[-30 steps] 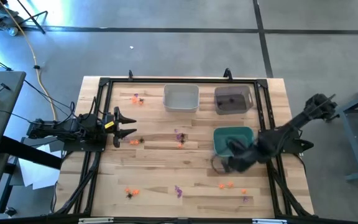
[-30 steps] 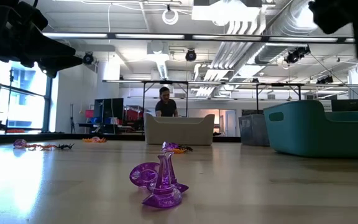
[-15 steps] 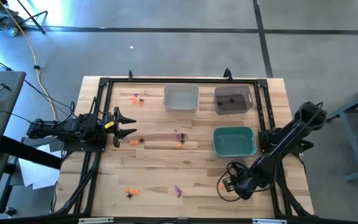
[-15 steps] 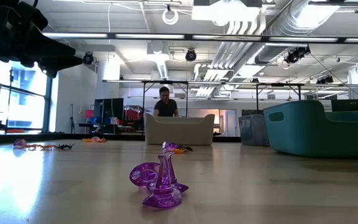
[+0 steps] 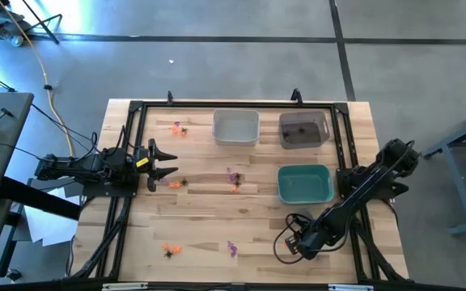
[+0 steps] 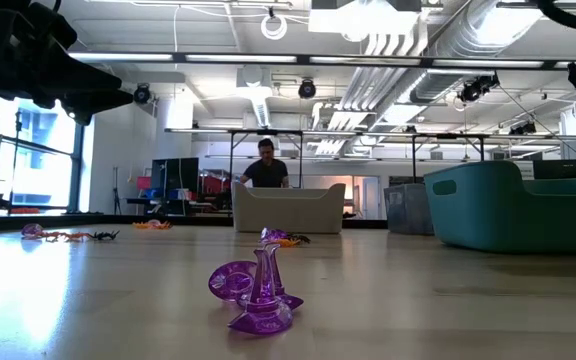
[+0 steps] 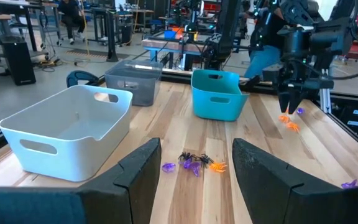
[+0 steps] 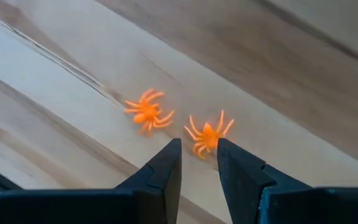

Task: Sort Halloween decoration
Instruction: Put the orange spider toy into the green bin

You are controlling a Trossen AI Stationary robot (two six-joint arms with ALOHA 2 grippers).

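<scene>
Small orange, purple and black trinkets lie scattered on the wooden table: a group [image 5: 234, 179] at mid-table, another [image 5: 171, 250] by the near edge, one [image 5: 176, 127] at the far left. A purple piece [image 6: 258, 295] stands close in the low view. My right gripper [image 8: 197, 152] hangs over two orange spiders, fingers slightly open and pointing down. One spider [image 8: 207, 137] lies just ahead of the fingertips, the other [image 8: 146, 112] beside it. In the high view the right gripper [image 5: 288, 244] covers them. My left gripper [image 5: 165, 162] waits open at the table's left side.
A white bin [image 5: 235, 127] and a grey bin [image 5: 303, 128] stand at the far edge, and a teal bin [image 5: 304, 183] sits just beyond the right gripper. A dark frame [image 5: 129, 145] runs round the table. A person [image 6: 266, 166] is in the room behind.
My right gripper has swung from the teal bin's near-left corner toward the table's near edge and is still moving over the two orange spiders. The left arm has kept still, and no trinket has moved.
</scene>
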